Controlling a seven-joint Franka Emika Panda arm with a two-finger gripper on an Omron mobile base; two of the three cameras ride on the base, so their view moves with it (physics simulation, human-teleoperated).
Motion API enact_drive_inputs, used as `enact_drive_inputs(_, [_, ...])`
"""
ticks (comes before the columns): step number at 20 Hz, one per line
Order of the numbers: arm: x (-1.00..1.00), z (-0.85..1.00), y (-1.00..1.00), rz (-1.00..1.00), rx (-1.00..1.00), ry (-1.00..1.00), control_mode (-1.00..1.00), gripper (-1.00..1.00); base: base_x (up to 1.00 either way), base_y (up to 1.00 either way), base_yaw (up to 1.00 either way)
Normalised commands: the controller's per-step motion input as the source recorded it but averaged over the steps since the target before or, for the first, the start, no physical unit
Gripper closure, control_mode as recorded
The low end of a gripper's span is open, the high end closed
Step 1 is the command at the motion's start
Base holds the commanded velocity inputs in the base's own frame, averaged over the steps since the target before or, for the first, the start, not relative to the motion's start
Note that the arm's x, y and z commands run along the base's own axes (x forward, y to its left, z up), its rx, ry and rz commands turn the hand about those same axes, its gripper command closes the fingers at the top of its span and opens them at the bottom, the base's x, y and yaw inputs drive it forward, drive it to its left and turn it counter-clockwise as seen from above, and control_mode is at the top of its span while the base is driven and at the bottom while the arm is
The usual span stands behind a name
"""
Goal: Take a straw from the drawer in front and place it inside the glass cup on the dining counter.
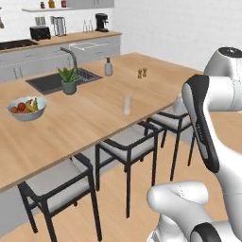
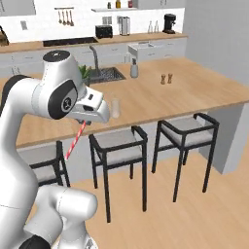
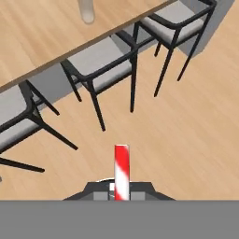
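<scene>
The gripper (image 3: 121, 193) is closed on the straw (image 3: 122, 170), a thin stick with red and white stripes; in the hand view the straw rises straight up from between the two dark finger tips. In the right base view the gripper (image 2: 83, 120) sits under the white hand, and the straw (image 2: 74, 141) hangs from it at a slant, its free end pointing down towards the wooden floor, on the near side of the dining counter (image 2: 204, 90).

The glass cup (image 2: 115, 108) stands upright on the dining counter, close to the counter's near edge and just beyond the hand. In the left base view the glass cup (image 1: 127, 104) is clear, and nothing can be seen inside it. In the hand view its base (image 3: 87, 11) shows at the top edge, on the counter top above the chairs. The straw is off the counter and apart from the cup.

On the dining counter (image 1: 94, 111), left of the cup, a pale bowl (image 1: 27, 108) holds fruit, with bananas and round red pieces visible. Farther back a small pot (image 1: 69, 87) holds a green plant beside the dark sink (image 1: 49, 82). Black chairs (image 1: 126, 144) with grey seats stand tucked along the counter's near edge.
</scene>
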Motion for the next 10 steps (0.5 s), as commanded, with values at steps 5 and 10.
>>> enact_drive_inputs(5, [0.00,0.00,0.00,0.00,0.00,0.00,1.00,1.00,0.25,-0.87,0.51])
enact_drive_inputs(10, [0.00,0.00,0.00,0.00,0.00,0.00,1.00,1.00,0.18,-0.93,0.49])
